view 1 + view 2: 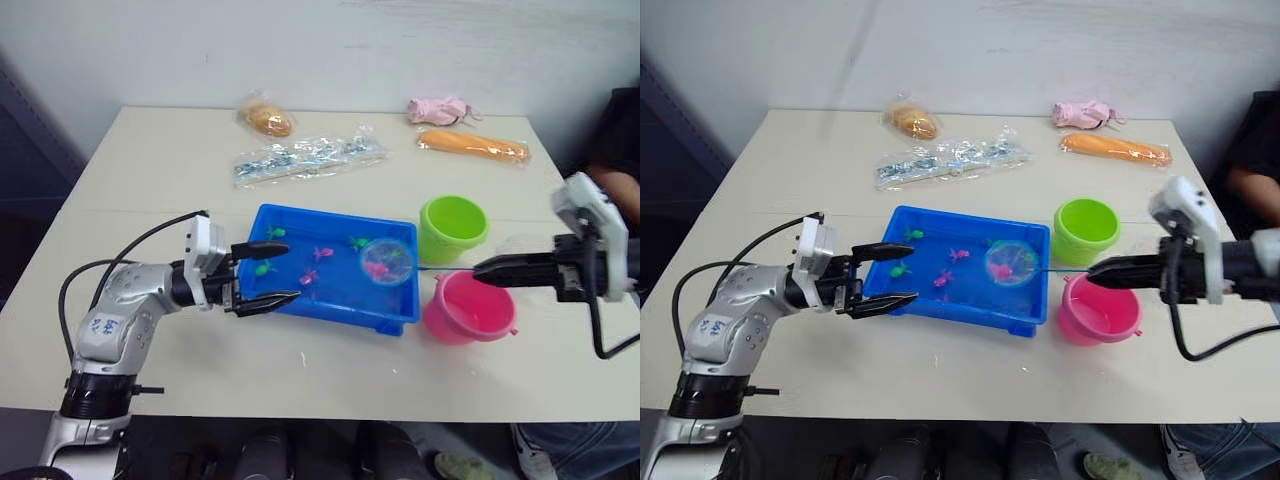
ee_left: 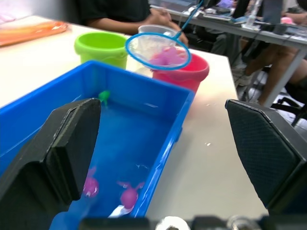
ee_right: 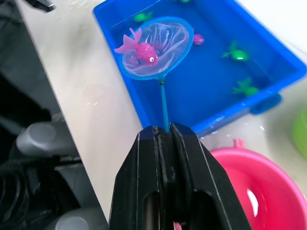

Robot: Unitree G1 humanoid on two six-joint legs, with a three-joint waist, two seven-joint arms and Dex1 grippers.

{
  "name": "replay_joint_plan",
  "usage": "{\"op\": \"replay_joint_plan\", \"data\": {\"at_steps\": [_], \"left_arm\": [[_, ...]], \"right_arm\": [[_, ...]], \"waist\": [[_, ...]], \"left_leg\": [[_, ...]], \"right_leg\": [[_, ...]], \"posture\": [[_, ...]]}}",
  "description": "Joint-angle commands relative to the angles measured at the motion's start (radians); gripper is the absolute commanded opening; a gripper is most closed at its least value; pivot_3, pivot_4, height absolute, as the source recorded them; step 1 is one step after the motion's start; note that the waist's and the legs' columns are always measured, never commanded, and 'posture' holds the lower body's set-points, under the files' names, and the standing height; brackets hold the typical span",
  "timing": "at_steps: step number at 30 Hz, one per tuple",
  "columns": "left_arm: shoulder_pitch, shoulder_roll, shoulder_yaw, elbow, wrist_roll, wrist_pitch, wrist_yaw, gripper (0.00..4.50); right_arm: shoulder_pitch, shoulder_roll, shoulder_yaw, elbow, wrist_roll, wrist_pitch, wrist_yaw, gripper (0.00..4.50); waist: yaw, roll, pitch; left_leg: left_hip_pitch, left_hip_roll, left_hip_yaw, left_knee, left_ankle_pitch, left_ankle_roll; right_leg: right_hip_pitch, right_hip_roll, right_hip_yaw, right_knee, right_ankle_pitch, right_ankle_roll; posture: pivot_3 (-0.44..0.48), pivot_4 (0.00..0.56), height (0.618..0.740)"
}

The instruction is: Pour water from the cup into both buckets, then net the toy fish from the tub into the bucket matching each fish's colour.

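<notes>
While I watch the head view, the tub (image 1: 335,268) sits mid-table with pink and green fish (image 1: 310,277) in it. My left gripper (image 1: 262,275) hovers at the tub's left end, its two fingers spread wide, one above the rim and one just in front of the near wall, holding nothing. My right gripper (image 1: 478,268) reaches in from the right above the pink bucket (image 1: 468,308), its fingers pressed together on the net's thin handle. The net (image 1: 387,261) hangs over the tub's right end with a pink fish (image 1: 377,268) in the mesh. The green bucket (image 1: 452,228) stands just behind the pink one, both close to the tub's right side. Farther back on the table (image 1: 160,180) lie a clear packet (image 1: 305,156), a bagged bun (image 1: 266,118), an orange bag (image 1: 472,145) and a pink cloth (image 1: 438,109).

In the left wrist view, I see my own fingers (image 2: 67,143) wide apart around the tub's end, two pink fish in the water near them, and the net raised in front of both buckets. A clear cup (image 2: 154,31) stands behind the net, and a person sits beyond the table.

In the right wrist view, my fingers (image 3: 158,172) clamp the handle, the net holds the pink fish above the tub's corner, green fish lie in the water, and the pink bucket sits just under the gripper.
</notes>
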Motion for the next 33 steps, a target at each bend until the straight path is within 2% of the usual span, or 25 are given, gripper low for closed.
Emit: {"op": "replay_joint_plan", "data": {"at_steps": [1, 3, 5, 8, 12, 16, 22, 28, 33], "left_arm": [[-0.026, -0.016, -0.022, 0.001, -0.021, -0.003, -0.034, 4.47], [-0.048, -0.035, -0.045, 0.013, -0.022, 0.002, -0.046, 4.47], [-0.062, -0.048, -0.056, 0.024, -0.022, 0.007, -0.055, 4.47], [-0.098, -0.082, -0.106, 0.046, -0.027, 0.034, -0.084, 4.47], [-0.135, -0.108, -0.138, 0.091, -0.012, 0.032, -0.125, 4.47], [-0.173, -0.130, -0.157, 0.143, 0.008, 0.010, -0.149, 4.47], [-0.181, -0.153, -0.180, 0.156, 0.018, -0.002, -0.164, 4.47], [-0.181, -0.160, -0.186, 0.160, 0.025, -0.005, -0.164, 4.47], [-0.175, -0.168, -0.184, 0.154, 0.033, -0.012, -0.151, 4.47]], "right_arm": [[0.087, -0.010, -0.198, -0.090, 0.049, 0.071, -0.051, 0.00], [0.178, -0.001, -0.327, -0.133, 0.052, 0.097, -0.064, 0.00], [0.241, 0.000, -0.403, -0.158, 0.065, 0.106, -0.073, 0.00], [0.411, 0.035, -0.603, -0.197, 0.022, 0.098, -0.073, 0.00], [0.588, 0.123, -0.700, -0.270, -0.016, -0.004, -0.106, 0.00], [0.647, 0.245, -0.691, -0.323, -0.076, -0.182, -0.219, 0.00], [0.770, 0.470, -0.603, -0.355, -0.217, -0.580, -0.335, 0.00], [0.872, 0.587, -0.508, -0.337, -0.293, -0.927, -0.344, 0.00], [0.918, 0.634, -0.415, -0.231, -0.423, -1.250, -0.378, 0.00]], "waist": [[-0.001, 0.000, 0.000], [0.002, 0.000, 0.000], [0.001, 0.000, 0.000], [0.005, 0.000, 0.000], [0.003, 0.000, 0.000], [-0.003, 0.000, -0.001], [-0.002, 0.001, -0.001], [-0.003, 0.002, -0.002], [-0.004, 0.002, -0.002]], "left_leg": [[0.000, 0.000, 0.001, 0.000, 0.000, 0.000], [0.000, -0.001, 0.001, 0.000, 0.000, 0.000], [0.000, -0.001, 0.000, 0.000, 0.000, 0.000], [0.001, -0.002, 0.000, 0.000, 0.000, 0.000], [0.002, -0.004, 0.000, 0.000, 0.000, 0.000], [0.003, -0.004, 0.000, 0.000, 0.000, 0.000], [0.005, -0.003, 0.001, -0.001, 0.001, -0.001], [0.006, -0.003, 0.002, -0.001, 0.001, -0.001], [0.009, -0.003, 0.002, -0.001, 0.001, -0.001]], "right_leg": [[0.000, 0.000, 0.001, 0.000, 0.000, 0.000], [0.000, 0.000, 0.001, 0.000, 0.000, 0.000], [0.000, 0.000, 0.000, 0.000, 0.000, 0.000], [0.001, 0.001, 0.001, 0.000, 0.000, 0.000], [0.002, 0.001, 0.001, -0.001, 0.000, 0.001], [0.003, 0.002, 0.001, -0.001, 0.000, 0.001], [0.004, 0.004, 0.003, -0.001, 0.000, 0.001], [0.005, 0.004, 0.004, -0.003, 0.000, 0.001], [0.007, 0.004, 0.004, -0.003, 0.000, 0.000]], "posture": [[0.000, 0.150, 0.740], [0.000, 0.150, 0.740], [0.000, 0.150, 0.740], [0.000, 0.150, 0.740], [0.000, 0.150, 0.740], [0.000, 0.150, 0.740], [0.000, 0.150, 0.740], [0.000, 0.150, 0.740], [0.000, 0.150, 0.740]]}}
